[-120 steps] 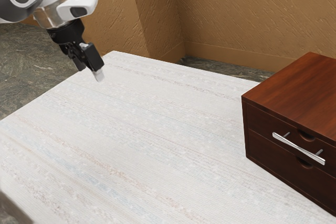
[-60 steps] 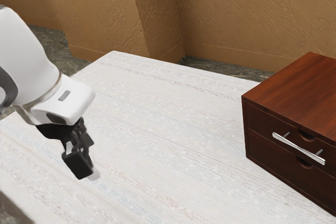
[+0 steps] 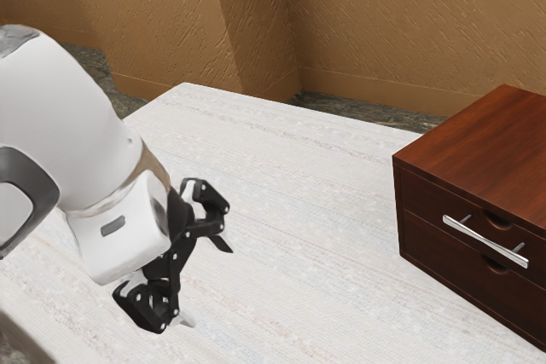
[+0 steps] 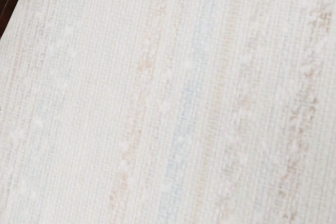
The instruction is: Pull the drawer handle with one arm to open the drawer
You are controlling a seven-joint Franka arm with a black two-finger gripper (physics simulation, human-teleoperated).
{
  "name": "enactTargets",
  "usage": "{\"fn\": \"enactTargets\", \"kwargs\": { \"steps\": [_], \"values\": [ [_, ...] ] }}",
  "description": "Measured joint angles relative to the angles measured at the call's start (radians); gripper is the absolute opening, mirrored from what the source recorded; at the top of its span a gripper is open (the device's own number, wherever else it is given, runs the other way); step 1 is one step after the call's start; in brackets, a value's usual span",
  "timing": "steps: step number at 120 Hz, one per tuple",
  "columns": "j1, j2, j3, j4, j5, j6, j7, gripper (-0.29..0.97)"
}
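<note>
The white, round-bodied robot arm has been swung down and toward the camera over the last second. Its black two-finger gripper, earlier held high at the exterior view's upper left, is now seen low over the pale, woven-textured table top near that view's lower left. The hand has also been turned, so that its front is directed more toward the exterior view's right. The fingers, which were seen close together half a second ago, are now spread wide, and nothing is held between them.

The dark reddish-brown wooden cabinet has not been moved. It stands at the exterior view's right edge, well apart from the gripper. The slim silver bar handle is fixed on the cabinet's front, close to the seam between the two drawer fronts (which drawer carries it cannot be told), and both fronts lie flush, so nothing has been opened yet.

In the wrist view the table top is seen close beneath the hand.

The approach is judged to be under way: the hand has been readied, but the whole crossing to the handle remains to be made.
</note>
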Motion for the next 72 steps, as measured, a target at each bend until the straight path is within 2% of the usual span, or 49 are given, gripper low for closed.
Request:
{"fn": "enactTargets", "kwargs": {
  "steps": [14,27,49,72],
  "values": [
    [-0.051,0.056,-0.009,0.006,-0.007,0.088,0.087,0.68],
    [-0.062,0.128,-0.026,0.064,-0.045,0.163,0.136,0.68],
    [-0.046,0.260,-0.069,0.182,-0.127,0.228,0.200,0.68],
    [-0.019,0.309,-0.123,0.203,-0.159,0.267,0.240,0.68]
  ]
}}
